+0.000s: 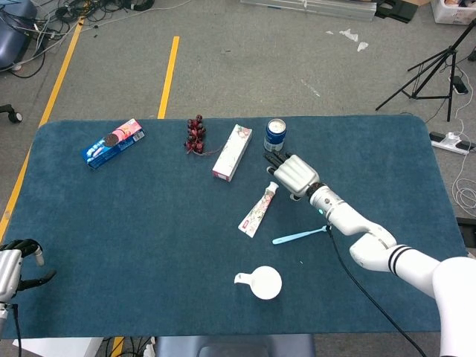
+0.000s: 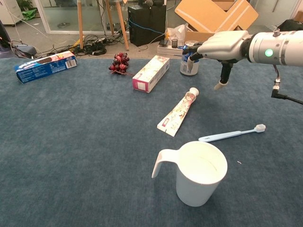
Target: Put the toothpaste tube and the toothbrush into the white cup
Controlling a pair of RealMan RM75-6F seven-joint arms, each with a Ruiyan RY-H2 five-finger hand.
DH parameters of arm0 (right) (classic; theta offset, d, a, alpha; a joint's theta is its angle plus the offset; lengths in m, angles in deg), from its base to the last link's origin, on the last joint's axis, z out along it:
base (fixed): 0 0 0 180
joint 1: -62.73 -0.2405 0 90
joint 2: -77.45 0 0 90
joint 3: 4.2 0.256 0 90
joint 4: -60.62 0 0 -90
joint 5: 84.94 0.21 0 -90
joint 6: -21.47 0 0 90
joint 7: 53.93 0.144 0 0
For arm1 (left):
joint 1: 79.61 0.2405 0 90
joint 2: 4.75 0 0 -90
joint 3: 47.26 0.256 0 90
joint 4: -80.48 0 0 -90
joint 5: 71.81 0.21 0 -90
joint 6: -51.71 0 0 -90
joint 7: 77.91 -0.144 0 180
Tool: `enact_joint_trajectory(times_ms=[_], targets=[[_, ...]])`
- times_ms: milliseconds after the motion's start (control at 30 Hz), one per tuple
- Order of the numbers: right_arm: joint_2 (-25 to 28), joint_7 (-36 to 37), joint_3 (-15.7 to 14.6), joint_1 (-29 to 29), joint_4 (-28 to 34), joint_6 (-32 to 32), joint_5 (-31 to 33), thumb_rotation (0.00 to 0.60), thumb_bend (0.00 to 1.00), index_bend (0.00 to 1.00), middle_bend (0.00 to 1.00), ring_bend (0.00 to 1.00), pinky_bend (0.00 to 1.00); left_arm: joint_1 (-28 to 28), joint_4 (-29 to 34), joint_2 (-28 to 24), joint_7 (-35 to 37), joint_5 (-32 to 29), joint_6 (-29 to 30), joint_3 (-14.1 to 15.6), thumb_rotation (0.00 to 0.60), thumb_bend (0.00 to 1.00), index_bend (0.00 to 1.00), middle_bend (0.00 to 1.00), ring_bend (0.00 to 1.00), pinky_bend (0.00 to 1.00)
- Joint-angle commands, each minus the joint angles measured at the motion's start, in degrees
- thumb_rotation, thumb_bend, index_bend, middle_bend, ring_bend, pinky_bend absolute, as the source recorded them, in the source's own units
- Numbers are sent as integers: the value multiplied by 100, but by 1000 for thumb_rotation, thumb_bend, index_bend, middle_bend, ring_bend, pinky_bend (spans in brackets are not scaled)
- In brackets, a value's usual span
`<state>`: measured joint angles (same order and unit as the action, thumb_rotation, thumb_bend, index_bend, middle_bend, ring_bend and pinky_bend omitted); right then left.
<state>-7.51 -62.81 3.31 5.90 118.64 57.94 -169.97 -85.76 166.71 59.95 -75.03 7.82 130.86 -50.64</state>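
Flattened floral toothpaste tube (image 2: 179, 112) lies capped on the cloth; right hand (image 2: 222, 43) hovers above, fingers spread, empty

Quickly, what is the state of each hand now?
Left hand: holds nothing; open or closed cannot be told.
Right hand: open, holding nothing.

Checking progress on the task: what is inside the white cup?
Nothing shows in the white cup; the toothpaste tube and toothbrush lie on the table. The cup's very bottom is hidden by its rim.
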Motion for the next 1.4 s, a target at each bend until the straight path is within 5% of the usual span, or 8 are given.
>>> enact_joint_trajectory(times_ms=[33,1400], targets=[[-110,130,-71,-84,-135,-52,-63,600,32,296,17,0,255,-7,-12,-2,19,-27,-24,-10,600,0,647,446,356,397],[-1486,1566,-742,-909,-2107,-636,-542,600,99,430,17,0,255,-51,-146,-72,243,-441,-343,-137,600,0,648,447,356,397]])
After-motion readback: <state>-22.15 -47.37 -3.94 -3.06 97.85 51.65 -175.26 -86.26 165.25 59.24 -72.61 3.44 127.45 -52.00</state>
